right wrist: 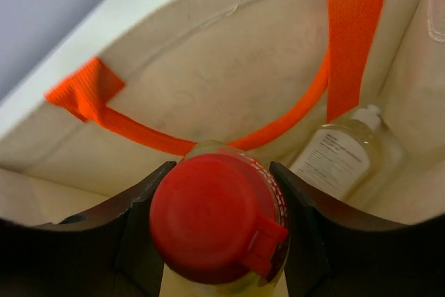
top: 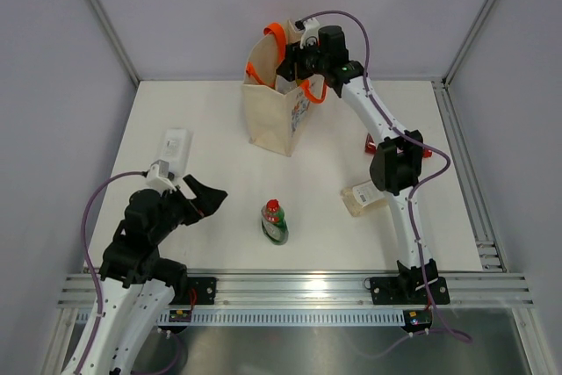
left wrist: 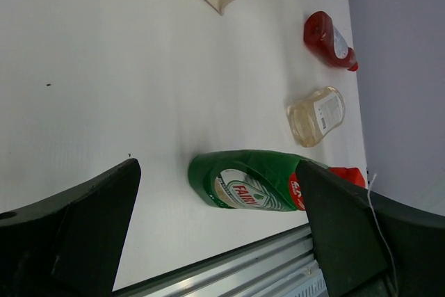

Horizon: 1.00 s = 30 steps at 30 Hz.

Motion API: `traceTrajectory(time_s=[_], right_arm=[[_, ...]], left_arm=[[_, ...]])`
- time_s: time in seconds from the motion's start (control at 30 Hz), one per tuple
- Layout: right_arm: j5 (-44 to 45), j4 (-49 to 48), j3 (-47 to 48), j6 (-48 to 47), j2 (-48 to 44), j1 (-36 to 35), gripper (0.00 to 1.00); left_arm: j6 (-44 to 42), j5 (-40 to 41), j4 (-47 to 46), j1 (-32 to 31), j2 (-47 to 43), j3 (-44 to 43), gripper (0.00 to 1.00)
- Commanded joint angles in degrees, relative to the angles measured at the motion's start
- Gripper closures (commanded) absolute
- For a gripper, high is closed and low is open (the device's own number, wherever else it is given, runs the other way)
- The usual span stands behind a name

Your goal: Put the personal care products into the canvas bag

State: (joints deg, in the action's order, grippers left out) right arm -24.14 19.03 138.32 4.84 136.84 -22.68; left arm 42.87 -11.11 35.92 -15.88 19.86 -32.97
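While pinching the yellow-green bottle (right wrist: 208, 287) at its round red cap (right wrist: 208, 220) in the right gripper (right wrist: 220, 203), hangs over the soft canvas bag (top: 272, 116) by the far edge, a clear bottle (right wrist: 341, 158) already inside. Spreads the left gripper (top: 211, 199) wide near the near-left corner, facing the glossy green bottle (top: 275, 224) standing toward the near edge.
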Motion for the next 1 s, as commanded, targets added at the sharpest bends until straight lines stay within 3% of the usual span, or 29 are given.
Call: traceTrajectory(time_s=[0.0,0.1,0.37,0.57,0.67,0.73,0.83,0.97], right_arm=[[0.5,-2.8,1.5,-13.6,-7.4,-1.1,0.35],[1.9,-1.3,1.8,-15.9,-7.5,-1.2,0.01],[3.5,1.5,3.1,-18.2,-15.8,-1.1,0.00],[-9.4,15.4,-4.5,-22.5,-30.5,1.5,0.01],[-18.0,21.2,-15.9,-22.9,-43.7,3.9,0.00],[-24.2,22.6,-29.6,-22.9,-49.8,5.6,0.00],[-28.1,23.6,-48.6,-26.3,-61.2,6.4,0.00],[-31.7,21.3,-69.7,-26.7,-73.6,9.3,0.00]], left_arm=[[-1.0,7.2,3.3,0.2,-0.5,-1.9,0.01],[-1.2,12.3,5.9,0.2,1.4,-3.1,0.01],[-5.1,20.8,12.4,0.2,14.4,-12.0,0.01],[-15.8,29.6,11.7,0.7,29.4,-19.1,0.01],[-22.1,30.1,9.2,5.0,38.0,-22.7,0.01],[-24.8,26.8,6.1,8.5,42.3,-24.8,0.01],[-29.7,22.8,1.7,13.9,50.2,-27.2,0.01],[-37.8,23.0,-2.9,15.6,59.6,-32.1,0.01]])
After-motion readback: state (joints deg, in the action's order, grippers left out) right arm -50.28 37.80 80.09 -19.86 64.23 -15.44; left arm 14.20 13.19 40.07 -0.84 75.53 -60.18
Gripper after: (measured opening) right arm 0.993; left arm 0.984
